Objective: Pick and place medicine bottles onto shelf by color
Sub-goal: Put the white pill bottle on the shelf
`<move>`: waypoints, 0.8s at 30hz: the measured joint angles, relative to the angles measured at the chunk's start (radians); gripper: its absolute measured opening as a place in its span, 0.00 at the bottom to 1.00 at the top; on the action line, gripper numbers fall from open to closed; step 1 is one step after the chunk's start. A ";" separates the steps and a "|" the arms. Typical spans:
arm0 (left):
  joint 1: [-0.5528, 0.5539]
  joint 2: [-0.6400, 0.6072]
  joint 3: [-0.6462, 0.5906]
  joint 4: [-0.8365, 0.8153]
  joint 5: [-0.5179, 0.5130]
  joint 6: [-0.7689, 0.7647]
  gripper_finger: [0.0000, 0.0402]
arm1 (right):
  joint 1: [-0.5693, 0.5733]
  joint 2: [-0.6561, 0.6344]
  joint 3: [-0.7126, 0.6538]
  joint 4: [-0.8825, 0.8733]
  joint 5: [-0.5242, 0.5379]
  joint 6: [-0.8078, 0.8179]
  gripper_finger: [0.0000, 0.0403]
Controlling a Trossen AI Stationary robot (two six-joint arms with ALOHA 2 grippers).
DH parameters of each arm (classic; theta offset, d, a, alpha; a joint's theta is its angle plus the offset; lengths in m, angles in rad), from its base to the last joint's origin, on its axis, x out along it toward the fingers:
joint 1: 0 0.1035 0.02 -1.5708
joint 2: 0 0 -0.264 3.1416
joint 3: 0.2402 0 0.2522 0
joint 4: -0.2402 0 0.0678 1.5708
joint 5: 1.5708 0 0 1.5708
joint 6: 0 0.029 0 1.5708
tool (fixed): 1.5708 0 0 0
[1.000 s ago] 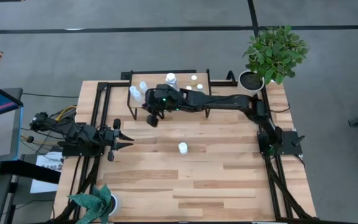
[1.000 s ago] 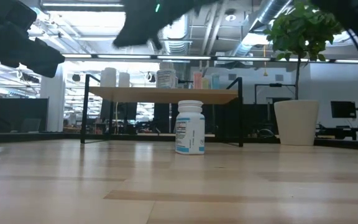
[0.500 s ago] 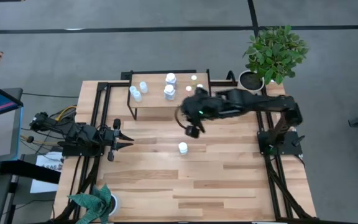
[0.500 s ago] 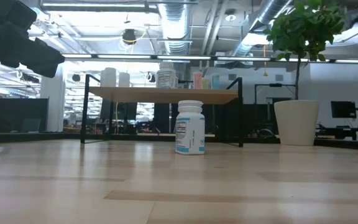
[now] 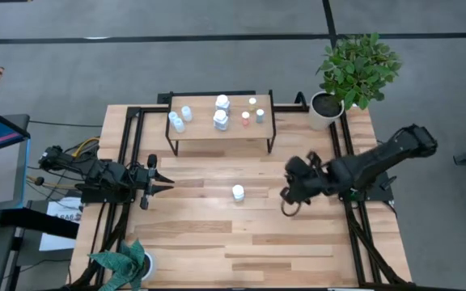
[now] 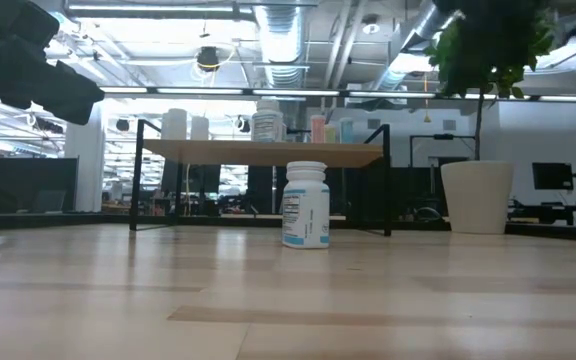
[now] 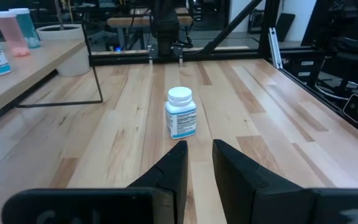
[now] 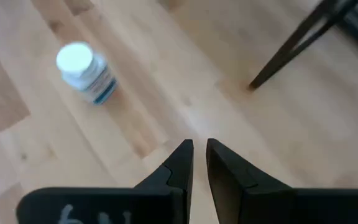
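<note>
Eight bottles (image 5: 221,120) stood on the shelf (image 5: 225,134); one white, blue-labelled bottle (image 5: 238,192) stood upright on the table (image 5: 217,234) before it. The left gripper (image 5: 162,183) and right gripper (image 5: 286,202), both empty with jaws narrowly parted, flanked the lone bottle.

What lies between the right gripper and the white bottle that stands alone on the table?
Only bare tabletop. The high view shows nothing between the right gripper and the white bottle.

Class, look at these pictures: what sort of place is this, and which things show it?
Probably a robotics lab in an open industrial hall: exposed ceiling ducts, a wooden table with two mounted arms, and monitors behind.
</note>
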 joint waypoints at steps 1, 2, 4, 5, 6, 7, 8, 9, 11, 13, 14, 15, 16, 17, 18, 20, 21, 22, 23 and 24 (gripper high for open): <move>0.000 0.000 0.000 0.000 0.000 0.000 0.16 | 0.016 -0.022 -0.060 0.047 -0.001 0.049 0.17; 0.000 0.000 0.000 0.000 0.000 0.000 0.16 | 0.032 -0.036 -0.114 0.098 -0.002 0.091 0.17; 0.000 0.000 0.000 0.000 0.000 0.000 0.16 | 0.059 -0.047 -0.200 0.181 -0.020 0.143 0.17; 0.000 0.000 0.000 0.000 0.000 0.000 0.16 | 0.070 -0.048 -0.235 0.213 -0.031 0.152 0.17; 0.000 0.000 0.000 0.000 0.000 0.000 0.16 | 0.077 -0.044 -0.261 0.247 -0.037 0.151 0.17; 0.000 0.000 0.000 0.000 0.000 0.000 0.16 | 0.082 -0.037 -0.280 0.283 -0.041 0.150 0.17; 0.000 0.000 0.000 0.000 0.000 0.000 0.16 | 0.084 -0.028 -0.291 0.308 -0.041 0.150 0.17; 0.000 0.000 0.000 0.000 0.000 0.000 0.16 | 0.084 -0.019 -0.299 0.332 -0.044 0.150 0.17; 0.000 0.000 0.000 0.000 0.000 0.000 0.16 | 0.079 0.006 -0.300 0.386 -0.045 0.148 0.17; 0.000 0.000 0.000 0.000 0.000 0.000 0.16 | 0.071 0.022 -0.300 0.450 -0.047 0.105 0.18; 0.000 0.000 0.000 0.000 0.000 0.000 0.16 | 0.066 0.028 -0.300 0.486 -0.053 0.078 0.20; 0.000 0.000 0.000 0.000 0.000 0.000 0.16 | 0.060 0.035 -0.300 0.538 -0.056 0.065 0.21; 0.000 0.000 0.000 0.000 0.000 0.000 0.16 | 0.051 0.042 -0.300 0.590 -0.057 0.050 0.24; 0.000 0.000 0.000 0.000 0.000 0.000 0.16 | 0.044 0.047 -0.299 0.632 -0.057 0.035 0.26; 0.000 0.000 0.000 0.000 0.000 0.000 0.16 | 0.036 0.051 -0.299 0.673 -0.058 0.011 0.30; 0.000 0.000 0.000 0.000 0.000 0.000 0.16 | 0.019 0.053 -0.299 0.725 -0.062 -0.039 0.37; 0.000 0.000 0.000 0.000 0.000 0.000 0.16 | 0.009 0.053 -0.299 0.736 -0.068 -0.049 0.41; 0.000 0.000 0.000 0.000 0.000 0.000 0.16 | 0.000 0.053 -0.299 0.741 -0.080 -0.050 0.46; 0.000 0.000 0.000 0.000 0.000 0.000 0.16 | -0.008 0.053 -0.299 0.741 -0.082 -0.051 0.51; 0.000 0.000 0.000 0.000 0.000 0.000 0.16 | -0.016 0.053 -0.299 0.742 -0.081 -0.056 0.55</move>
